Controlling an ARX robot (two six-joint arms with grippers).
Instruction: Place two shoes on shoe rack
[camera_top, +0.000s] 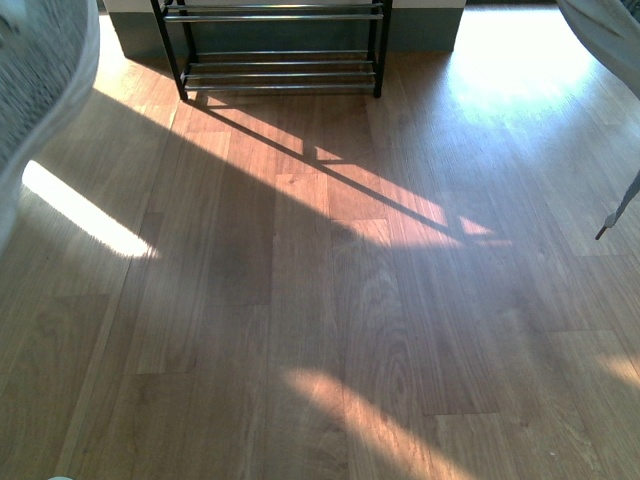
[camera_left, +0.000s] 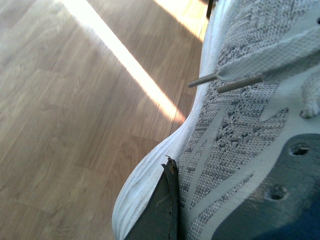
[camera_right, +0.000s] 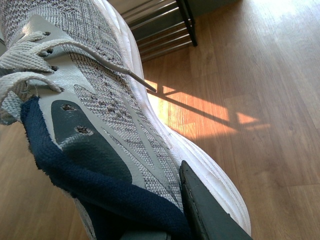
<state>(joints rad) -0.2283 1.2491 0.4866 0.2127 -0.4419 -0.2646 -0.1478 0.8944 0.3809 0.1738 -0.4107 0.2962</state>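
Grey knit fills the upper left corner of the front view, where the left sneaker (camera_top: 40, 90) is held clear of the wooden floor (camera_top: 330, 330), closest to the lens. It is pinched by the left gripper (camera_left: 174, 212): one dark finger (camera_left: 162, 207) is pressed against its outer side by the white sole, while the opposite finger is hidden, presumably inside the shoe's mouth. The right sneaker (camera_right: 115, 115) is gripped likewise by the right gripper (camera_right: 175, 220), one finger (camera_right: 205, 210) laid against its side beside the navy lining. A lace tip (camera_top: 618, 208) is seen dangling from it at the right edge of the front view.

Judged from this, the pick-up is done for both shoes and the placing is not yet done. The shoe rack (camera_top: 280, 75) is set at the far edge of the floor, against the wall, well apart from both sneakers. Nothing is seen on its lower silver bars. Its upper tier is mostly cut off, so its contents cannot be told. Both shoes are left to be brought forward and set on the bars.
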